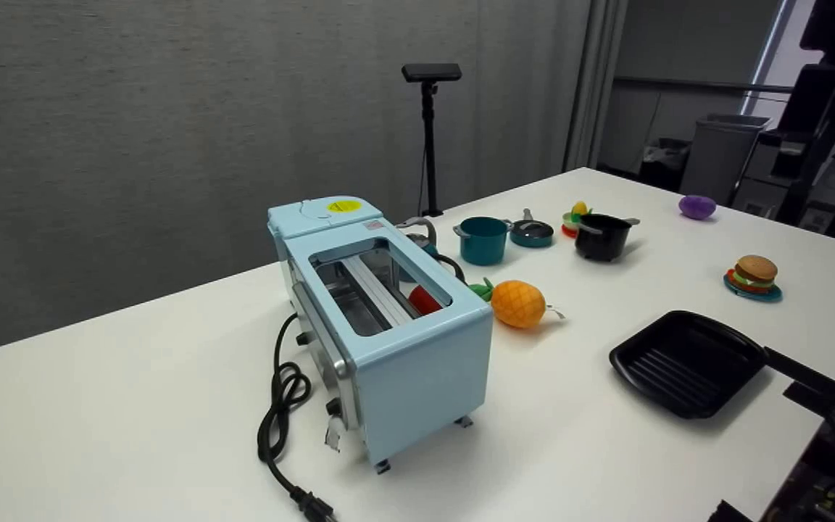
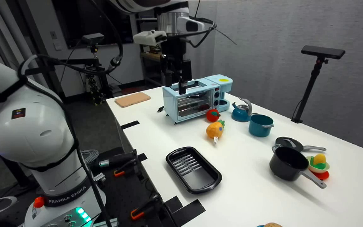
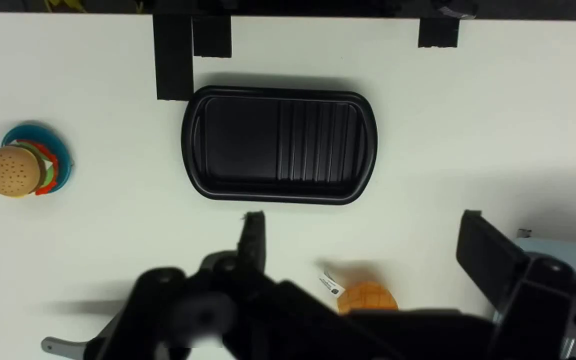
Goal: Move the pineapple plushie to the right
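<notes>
in an exterior view, from the left, the white robot arm (image 2: 30,132) reached over the tabletop (image 2: 156,135), where a tan board (image 2: 132,99) lay near the edge. next hung the hand (image 2: 175,86), pointing down above the surface; its fingers (image 3: 254,240) stood wide apart in the wrist view, with nothing clamped between them. then came the black grill tray (image 2: 200,179), on the robot's side of the tabletop, and beyond it the light-blue toaster (image 2: 194,105), with a red tomato toy (image 2: 211,117) just beside its front.

near the tomato toy was the pineapple plushie (image 2: 214,130), lying on the tabletop; whether the two touched i could not tell. nothing gripped it, so i judged the whole job left to do: come over it, grip, carry, release. a plushie already set down would look much the same, though, and these pictures could not settle that. the wrist view had it partly hidden by the hand, so some lining up seemed needed first.

farther right stood the blue kettle (image 2: 240,114), the teal pot (image 2: 258,129) and the black pot (image 2: 284,172). i took "right" to mean away from the toaster, towards those pots, though whose right was meant was unclear.
</notes>
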`<state>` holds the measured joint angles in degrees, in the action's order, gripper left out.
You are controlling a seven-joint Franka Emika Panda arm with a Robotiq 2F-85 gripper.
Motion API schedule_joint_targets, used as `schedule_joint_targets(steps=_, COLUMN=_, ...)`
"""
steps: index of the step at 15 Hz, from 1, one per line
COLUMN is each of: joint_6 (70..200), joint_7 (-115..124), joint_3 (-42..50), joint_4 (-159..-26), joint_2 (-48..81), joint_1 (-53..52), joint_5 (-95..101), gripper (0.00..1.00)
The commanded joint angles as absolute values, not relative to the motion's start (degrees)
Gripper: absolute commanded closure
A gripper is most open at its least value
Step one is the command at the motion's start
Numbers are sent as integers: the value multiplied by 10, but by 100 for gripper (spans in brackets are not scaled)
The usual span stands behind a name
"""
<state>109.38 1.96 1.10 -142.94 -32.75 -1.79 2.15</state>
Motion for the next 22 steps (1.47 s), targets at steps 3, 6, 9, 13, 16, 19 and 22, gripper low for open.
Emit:
schedule_joint_targets(steps=3, joint_6=1093, joint_7=16, joint_3=5, joint_4=-1428, joint_2=-327, joint_1=-11, joint_5=18, gripper=0)
schedule_joint_targets(steps=6, joint_6=1093, joint_7=16, joint_3=5, joint_4=-1428, joint_2=-327, joint_1=-11, joint_5=18, gripper=0)
schedule_joint_targets(steps=9, joint_6=1093, joint_7=16, joint_3=5, joint_4=-1428, joint_2=-327, joint_1=-11, joint_5=18, gripper=0)
schedule_joint_targets(steps=13, joint_6=1093, joint_7=16, joint_3=5, joint_4=-1428, joint_2=-327, joint_1=-11, joint_5=18, gripper=0)
schedule_joint_targets(steps=16, joint_6=1093, joint_7=16, joint_3=5, joint_4=-1428, joint_2=-327, joint_1=-11, joint_5=18, gripper=0)
schedule_joint_targets(steps=19, joint_6=1093, joint_7=16, joint_3=5, joint_4=-1428, joint_2=-327, joint_1=-11, joint_5=18, gripper=0)
schedule_joint_targets(steps=22, joint_6=1103, joint_7=15, joint_3=4, joint_4=-1432, joint_2=-324, joint_1=-11, joint_5=21, gripper=0)
